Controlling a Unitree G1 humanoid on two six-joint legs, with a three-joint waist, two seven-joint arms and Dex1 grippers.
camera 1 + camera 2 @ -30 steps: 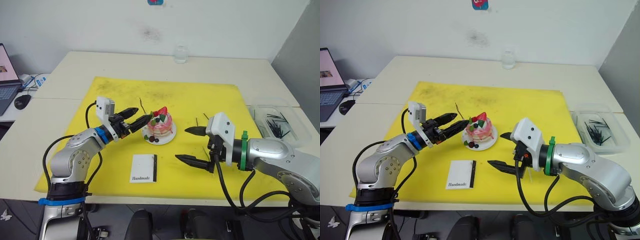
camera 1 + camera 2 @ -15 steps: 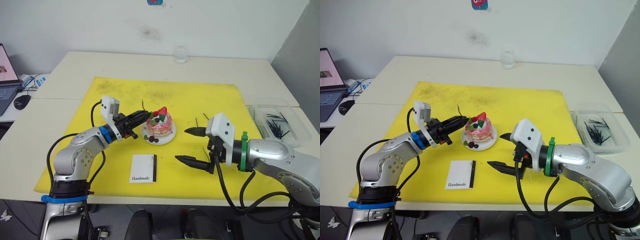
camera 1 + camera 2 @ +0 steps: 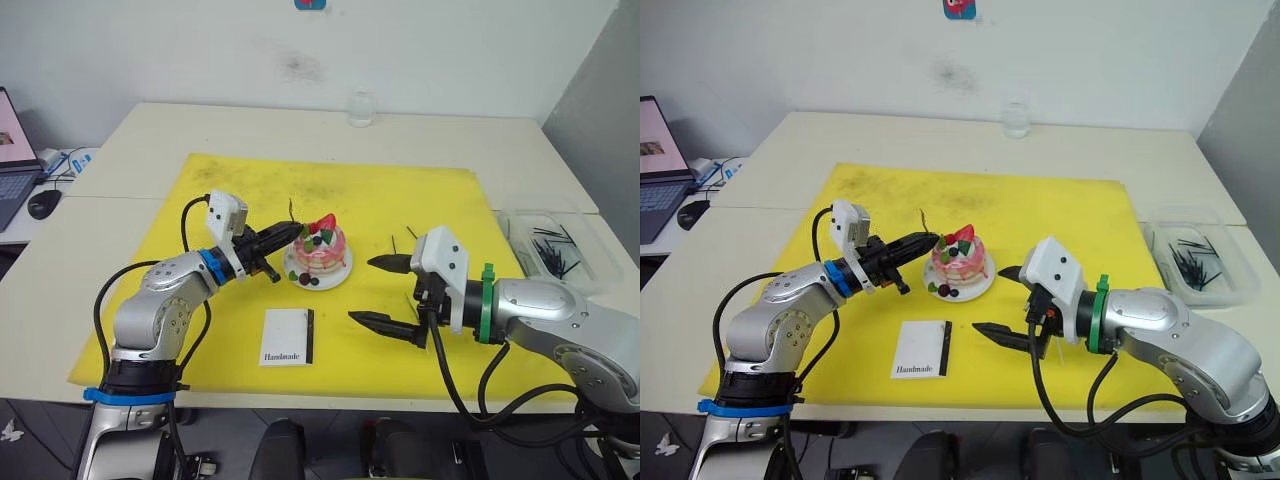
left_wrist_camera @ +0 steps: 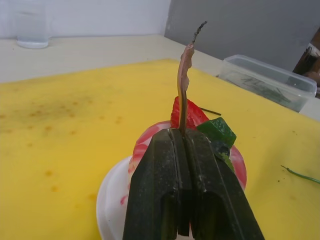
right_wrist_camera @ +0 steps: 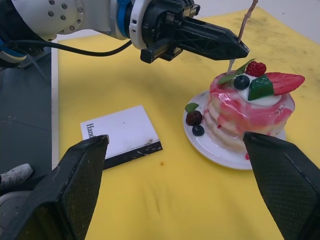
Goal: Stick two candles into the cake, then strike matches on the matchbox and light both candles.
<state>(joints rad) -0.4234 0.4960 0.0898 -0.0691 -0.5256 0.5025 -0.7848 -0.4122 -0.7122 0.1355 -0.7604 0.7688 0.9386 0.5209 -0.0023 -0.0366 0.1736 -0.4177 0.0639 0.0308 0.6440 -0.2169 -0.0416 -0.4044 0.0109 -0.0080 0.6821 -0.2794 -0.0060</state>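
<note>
Left gripper (image 5: 239, 50) clamped on a candle (image 4: 184, 75) held upright, its lower tip already in the cake (image 5: 250, 112) top at the gripper's side, right gripper (image 3: 382, 292) spread wide and idle beside the plate.

The cake (image 5: 252, 112) looked glossy on a smooth white plate (image 5: 220, 152), both resting on a stained, matt yellow mat (image 3: 400, 190).
</note>
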